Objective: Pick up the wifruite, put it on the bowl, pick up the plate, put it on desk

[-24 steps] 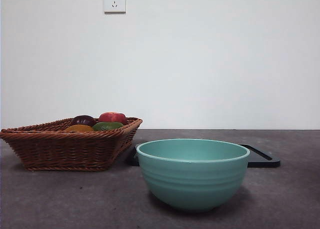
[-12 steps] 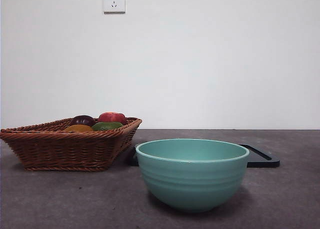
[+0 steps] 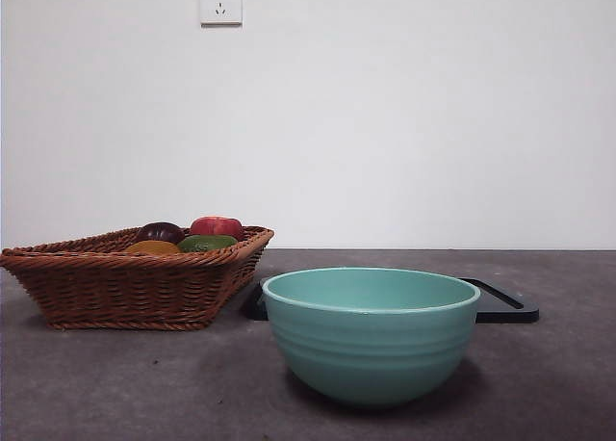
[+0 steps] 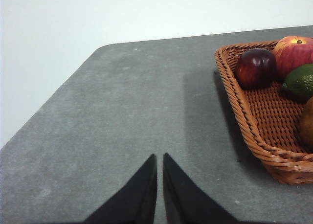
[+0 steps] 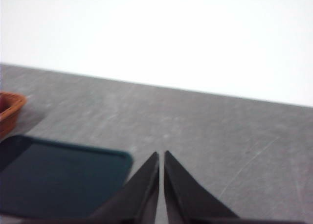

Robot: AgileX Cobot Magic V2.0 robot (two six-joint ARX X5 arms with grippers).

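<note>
Partly hidden: wifruite (image 3: 152,247) behind basket (image 3: 135,287) rim | plate (image 3: 500,304) behind bowl (image 3: 371,335)

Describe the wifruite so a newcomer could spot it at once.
Find the wicker basket standing on the desk beside the teal bowl. The wifruite lies inside it, at the near edge. It is the dull brownish-orange one, unlike the green fruit, red apple and dark plum.

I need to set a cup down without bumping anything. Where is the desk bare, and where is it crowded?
Bare desk lies in front of the wicker basket, and to the side of the bowl away from the basket. Crowded: the bowl stands close to the basket's corner, with the black tray right behind it. The basket holds the wifruite with other fruit.
</note>
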